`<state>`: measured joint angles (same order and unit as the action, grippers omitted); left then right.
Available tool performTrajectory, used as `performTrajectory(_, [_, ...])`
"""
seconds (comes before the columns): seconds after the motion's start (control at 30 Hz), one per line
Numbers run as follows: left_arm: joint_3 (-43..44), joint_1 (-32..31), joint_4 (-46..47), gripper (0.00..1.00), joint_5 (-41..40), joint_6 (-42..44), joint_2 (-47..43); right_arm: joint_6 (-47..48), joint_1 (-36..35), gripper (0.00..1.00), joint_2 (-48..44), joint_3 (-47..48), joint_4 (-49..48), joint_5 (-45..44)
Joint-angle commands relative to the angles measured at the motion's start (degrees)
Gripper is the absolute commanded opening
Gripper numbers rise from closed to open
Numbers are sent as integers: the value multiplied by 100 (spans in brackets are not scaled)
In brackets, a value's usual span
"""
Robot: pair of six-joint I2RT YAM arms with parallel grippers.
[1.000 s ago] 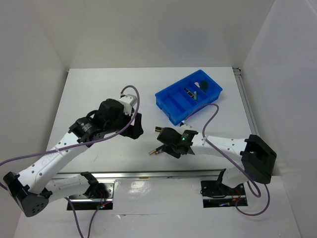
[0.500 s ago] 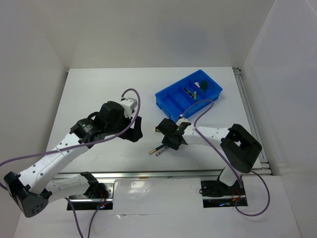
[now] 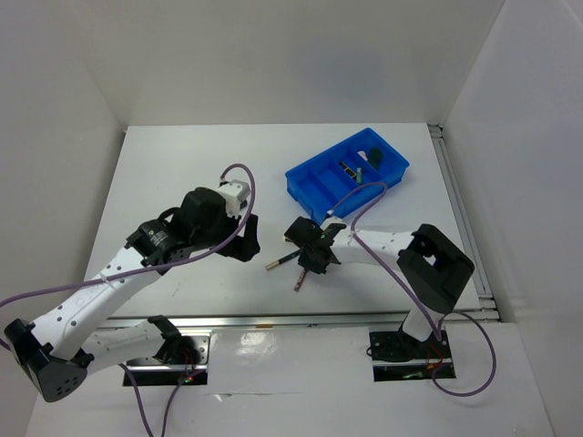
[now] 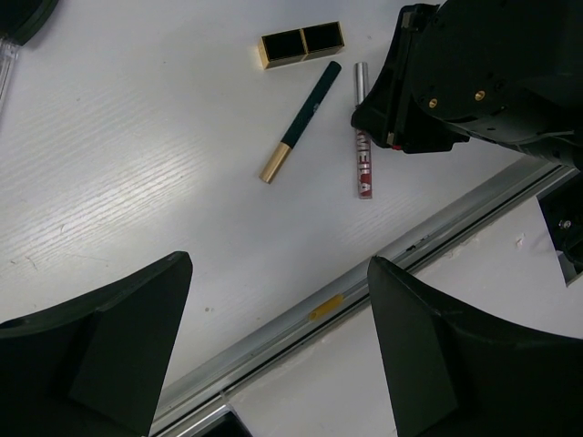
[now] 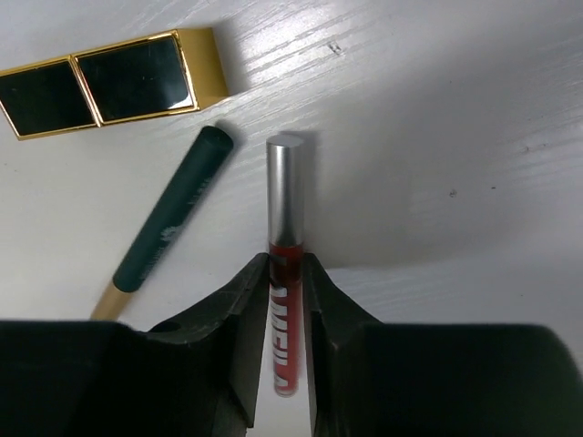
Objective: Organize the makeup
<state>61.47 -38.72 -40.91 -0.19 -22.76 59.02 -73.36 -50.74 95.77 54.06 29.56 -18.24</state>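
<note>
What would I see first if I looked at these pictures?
Probably the bright blue tray at the back right of the white table. Next, the right gripper pinching a red gloss tube with a silver cap, which lies beside a green pencil and a gold-and-black lipstick.

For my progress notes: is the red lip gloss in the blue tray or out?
Out. The lip gloss lies flat on the table beside a green pencil, inside the right gripper.

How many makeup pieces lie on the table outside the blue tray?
4: gold-black lipstick, green pencil beside it, red gloss tube between the right gripper's fingers, dark-capped clear piece at the top left edge of the left wrist view. The arms may hide more.
</note>
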Motion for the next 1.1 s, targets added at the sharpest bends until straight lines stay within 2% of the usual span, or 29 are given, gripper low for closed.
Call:
performTrajectory(0.0, [-39,5,30,92,-69,-61,-110,41,-6,26,266,253,67,-206])
performTrajectory(0.07, [-39,5,30,92,-69,-61,-110,41,-6,18,381,359,216,-268])
performTrajectory(0.1, [-39,5,30,92,-69,-61,-110,41,-6,11,434,472,417,-355])
performTrajectory(0.2, [-39,5,30,92,-122,-114,-163,-20,-199,3,294,692,847,-697])
performTrajectory(0.37, [-39,5,-23,92,-236,-167,-163,-20,-586,2,-575,1176,1736,-1550])
performTrajectory(0.5, [-39,5,-23,92,-464,-167,-163,1048,-586,0,-1173,1554,1860,-2218])
performTrajectory(0.6, [-39,5,-23,92,-526,-167,-111,1954,-132,0,-1324,1949,1370,-2587])
performTrajectory(0.63, [22,5,-23,92,-579,-167,-110,2688,28,0,-1324,2037,1185,-2649])
performTrajectory(0.67, [23,5,-23,92,-579,-167,-110,3131,203,0,-1271,2238,731,-2650])
performTrajectory(0.73, [23,5,-23,92,-702,-167,-58,4113,738,0,-1043,2494,412,-2650])
performTrajectory(0.8, [75,5,-23,93,-763,-167,-58,4881,1030,0,-807,2627,-492,-2474])
performTrajectory(0.83, [75,5,-23,93,-816,-167,-58,5624,1214,0,-727,2627,-843,-2474])
performTrajectory(0.87, [75,5,-23,93,-816,-167,-58,6040,1277,0,-656,2531,-1682,-2352])
performTrajectory(0.97, [75,5,-23,93,-878,-167,-6,7322,1513,0,-367,2250,-2917,-2351])
performTrajectory(1.0, [75,5,-23,93,-956,-219,-5,7458,1602,0,-157,2249,-3304,-2273])
performTrajectory(1.07, [75,5,-23,93,-1027,-220,-5,7591,1882,0,73,2345,-3387,-2114])
